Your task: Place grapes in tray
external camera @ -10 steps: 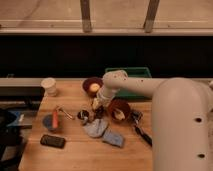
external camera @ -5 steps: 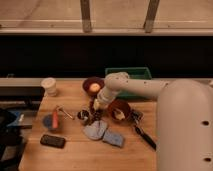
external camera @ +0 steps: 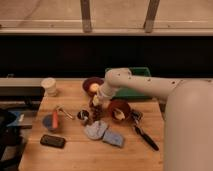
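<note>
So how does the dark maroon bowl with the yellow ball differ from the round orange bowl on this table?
The dark maroon bowl is darker and sits farther back, left of the green rectangular plastic tray; the round orange bowl sits nearer the front. The maroon bowl holds a yellow ball; the orange bowl holds something pale I cannot identify. Both are round and stand on the wooden table. The gripper, shut, is down between them.

The worktop (external camera: 80,150) is seen to be pale, matt wood. The tray (external camera: 142,71) is taken for smooth green plastic. Across the tray's front, the arm (external camera: 150,85) is cased in smooth, faintly glossy white. The tool (external camera: 97,102), closed, is found just off the tray's front corner, over the dull-skinned dark grapes (external camera: 95,114). Farther in front of the tray, soft, matt blue-grey cloths (external camera: 95,130) are laid.
</note>
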Robot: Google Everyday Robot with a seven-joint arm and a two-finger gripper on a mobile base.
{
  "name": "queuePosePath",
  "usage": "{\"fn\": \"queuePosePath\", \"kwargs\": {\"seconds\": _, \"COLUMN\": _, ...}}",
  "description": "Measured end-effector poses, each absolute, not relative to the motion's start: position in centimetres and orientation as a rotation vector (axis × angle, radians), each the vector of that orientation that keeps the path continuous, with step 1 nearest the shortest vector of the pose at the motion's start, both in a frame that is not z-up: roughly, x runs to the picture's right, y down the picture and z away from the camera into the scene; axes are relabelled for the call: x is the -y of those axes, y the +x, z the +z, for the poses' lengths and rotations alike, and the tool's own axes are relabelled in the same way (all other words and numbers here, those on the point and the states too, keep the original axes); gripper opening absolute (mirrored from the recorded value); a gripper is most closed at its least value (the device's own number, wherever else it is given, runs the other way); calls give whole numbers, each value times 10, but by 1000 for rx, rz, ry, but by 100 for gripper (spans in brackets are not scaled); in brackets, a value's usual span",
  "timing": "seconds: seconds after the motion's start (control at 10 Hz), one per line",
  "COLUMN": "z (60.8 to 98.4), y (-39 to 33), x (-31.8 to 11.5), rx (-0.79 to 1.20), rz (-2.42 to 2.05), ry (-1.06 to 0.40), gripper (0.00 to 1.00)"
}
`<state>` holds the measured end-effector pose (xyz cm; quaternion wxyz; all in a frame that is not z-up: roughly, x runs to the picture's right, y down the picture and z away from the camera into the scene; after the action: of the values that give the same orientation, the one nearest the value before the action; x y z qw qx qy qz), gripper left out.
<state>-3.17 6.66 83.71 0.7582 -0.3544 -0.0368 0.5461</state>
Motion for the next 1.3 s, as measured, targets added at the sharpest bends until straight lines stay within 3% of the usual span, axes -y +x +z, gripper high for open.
{"fn": "queuePosePath", "kwargs": {"seconds": 0.7, "z": 783, "y": -9, "x": 33, "rx": 235, "rz": 1179, "ry": -613, "gripper": 0}}
{"fn": "queuePosePath", "kwargs": {"seconds": 1.3, "z": 792, "y": 90, "x": 105, "rx": 218, "rz": 1332, "ry": -390, "gripper": 0}}
